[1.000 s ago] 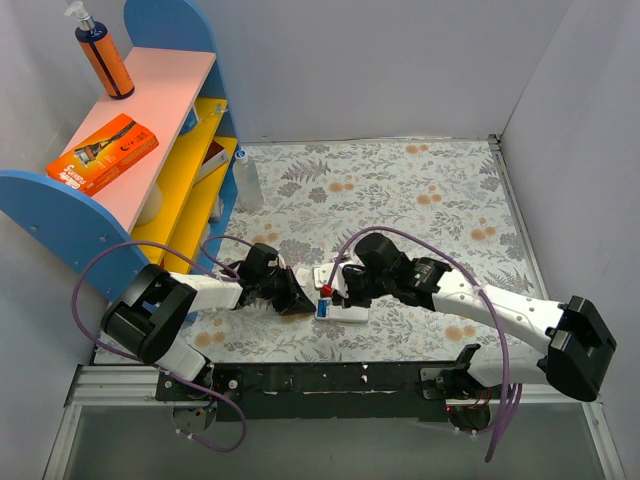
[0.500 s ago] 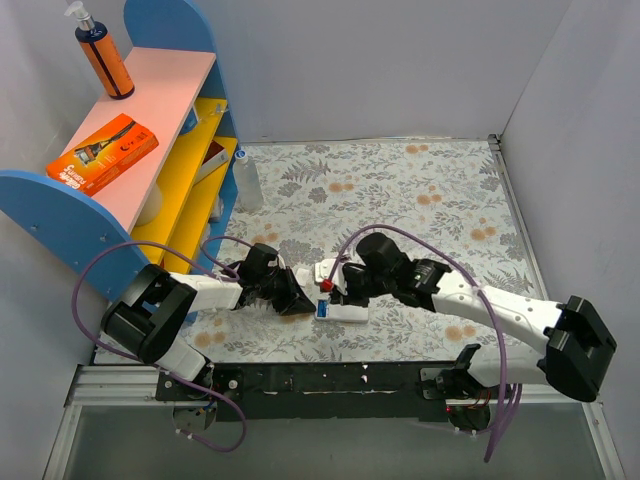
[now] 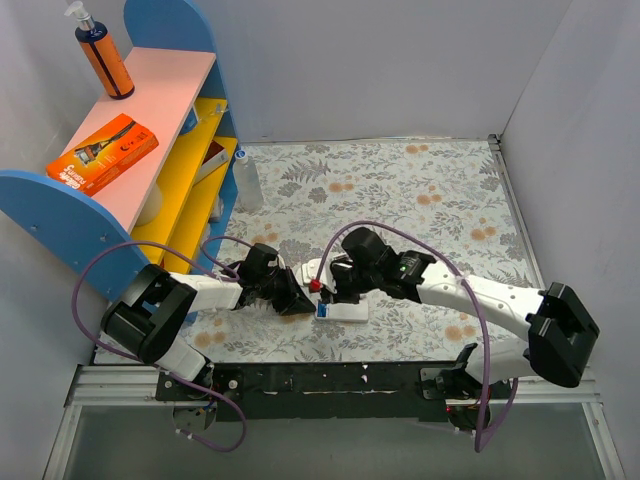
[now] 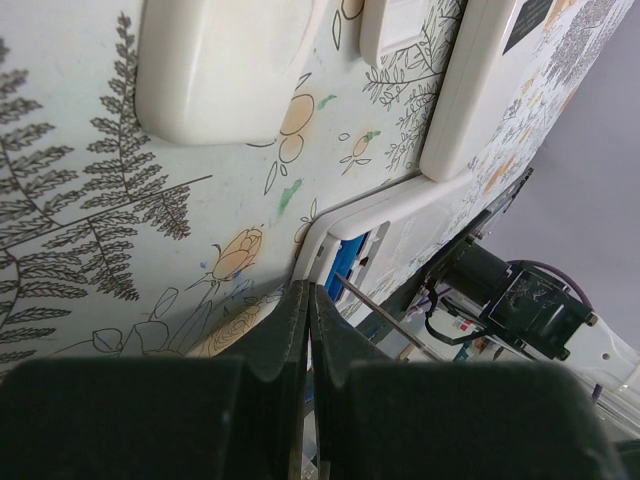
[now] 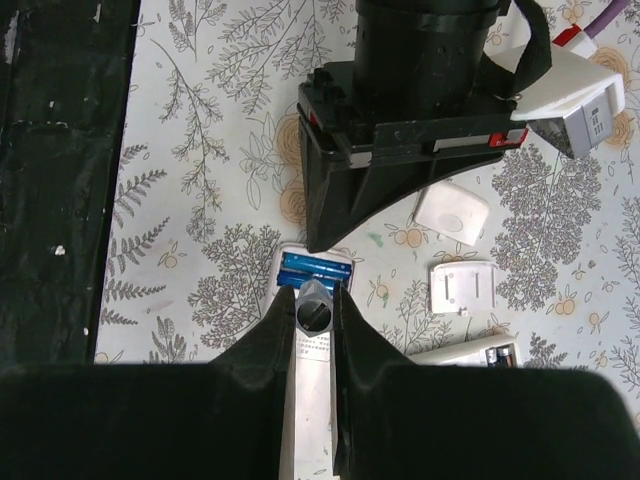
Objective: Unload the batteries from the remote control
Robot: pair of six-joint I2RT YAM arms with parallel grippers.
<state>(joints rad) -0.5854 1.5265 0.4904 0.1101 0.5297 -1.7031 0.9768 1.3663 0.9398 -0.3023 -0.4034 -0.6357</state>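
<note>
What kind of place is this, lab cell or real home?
Likely a lab test cell: plain walls box in a floral-cloth table, a metal rail edges it, and a blue shelf holds an orange box.

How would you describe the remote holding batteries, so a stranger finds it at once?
Look at the flowered table, near the middle of its front edge. A white remote lies there. Unlike the white pieces nearby, its open end shows blue batteries.
</note>
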